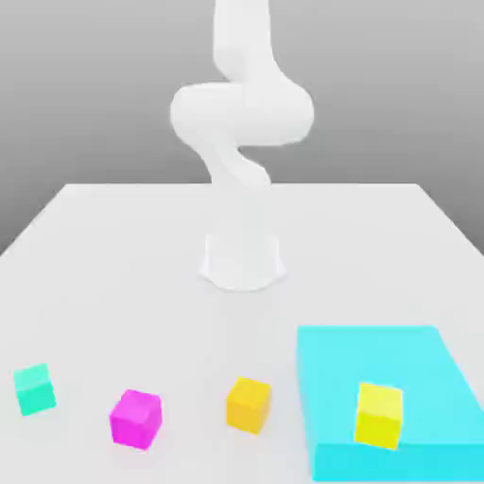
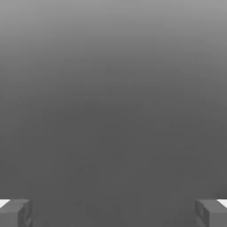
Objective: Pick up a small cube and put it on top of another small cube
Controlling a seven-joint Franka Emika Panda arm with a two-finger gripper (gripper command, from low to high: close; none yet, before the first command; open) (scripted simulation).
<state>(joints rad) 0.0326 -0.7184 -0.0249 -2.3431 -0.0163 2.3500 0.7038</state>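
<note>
The small orange cube rests on the white table near its front edge, about mid-width in the exterior view. The small teal-green cube sits far toward the exterior view's left, with a magenta cube between the two. In the hand view my gripper is open, its two grey fingertips standing far apart with nothing between them, facing plain grey background. The white arm rises from its base at the table's middle and bends upward out of the picture.
A big flat cyan block lies at the front on the exterior view's right, with a lemon-yellow cube on top of it. The arm's round base stands mid-table behind the cubes.
</note>
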